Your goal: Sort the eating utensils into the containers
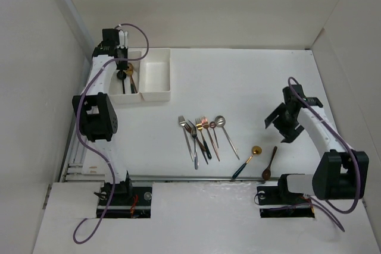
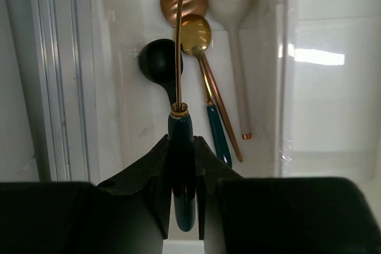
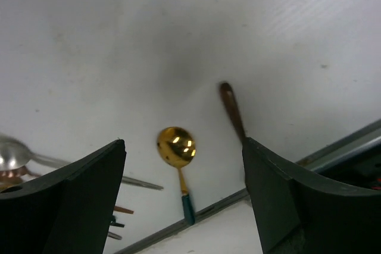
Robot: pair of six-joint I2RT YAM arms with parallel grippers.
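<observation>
White table [image 1: 250,87], matte and faintly scuffed, enclosed on three sides by plain off-white panels: back wall [image 1: 196,4], left wall [image 1: 30,75] and right wall [image 1: 357,57], meeting at visible corner seams. A metal rail [image 1: 178,178] runs along the table's near edge, and a speckled white board [image 1: 202,218] lies in front of it. Lighting is soft and even, with only faint shadows on the tabletop.

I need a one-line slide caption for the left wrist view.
Left gripper shut on a green-handled utensil over a white bin holding four spoons.
</observation>
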